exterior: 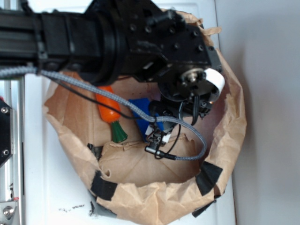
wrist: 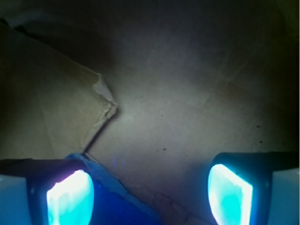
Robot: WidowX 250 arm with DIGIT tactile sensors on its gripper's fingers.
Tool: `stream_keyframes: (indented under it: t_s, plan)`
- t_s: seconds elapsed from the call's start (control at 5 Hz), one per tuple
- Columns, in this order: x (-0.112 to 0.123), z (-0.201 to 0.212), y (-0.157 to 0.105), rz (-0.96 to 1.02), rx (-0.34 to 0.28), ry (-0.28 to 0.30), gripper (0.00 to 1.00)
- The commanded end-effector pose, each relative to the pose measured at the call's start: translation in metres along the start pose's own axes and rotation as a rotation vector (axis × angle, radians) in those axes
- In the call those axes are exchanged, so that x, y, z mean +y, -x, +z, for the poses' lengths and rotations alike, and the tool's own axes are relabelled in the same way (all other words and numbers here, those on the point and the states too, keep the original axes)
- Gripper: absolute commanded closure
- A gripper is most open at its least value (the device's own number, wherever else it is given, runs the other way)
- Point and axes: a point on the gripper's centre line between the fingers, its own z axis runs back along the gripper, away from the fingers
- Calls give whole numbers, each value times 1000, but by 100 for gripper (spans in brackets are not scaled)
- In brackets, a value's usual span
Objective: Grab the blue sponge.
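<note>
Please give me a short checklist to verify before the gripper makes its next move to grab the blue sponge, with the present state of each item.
1. Jaws apart: ok. The wrist view shows the gripper with both pads wide apart.
2. Nothing held yet: ok, brown paper and the edge of the sponge show in the gap.
3. Blue sponge between the pads: not ok. It lies by the left pad, off centre.
4. Toy carrot clear of the grasp: ok, it lies beside the sponge, away from the gripper.
5. Height above the sponge: cannot tell.
6. Cable free of the sponge: cannot tell; it crosses over it in the exterior view.
</note>
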Motion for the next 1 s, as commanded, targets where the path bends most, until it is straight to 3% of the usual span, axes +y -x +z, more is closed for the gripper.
stream_keyframes:
  t_s: [0.0,0.2,0.4,0.6,0.8]
  plan:
    - [-11,12,15,-94,-33,-10,0]
    - [-17,0,17,-117,-24,2,0]
    - [-17,-23,15,-126,-20,-25,0]
    - [-18,-33,15,-107,-18,-57,100]
    - [-18,-35,15,-105,-27,-68,100]
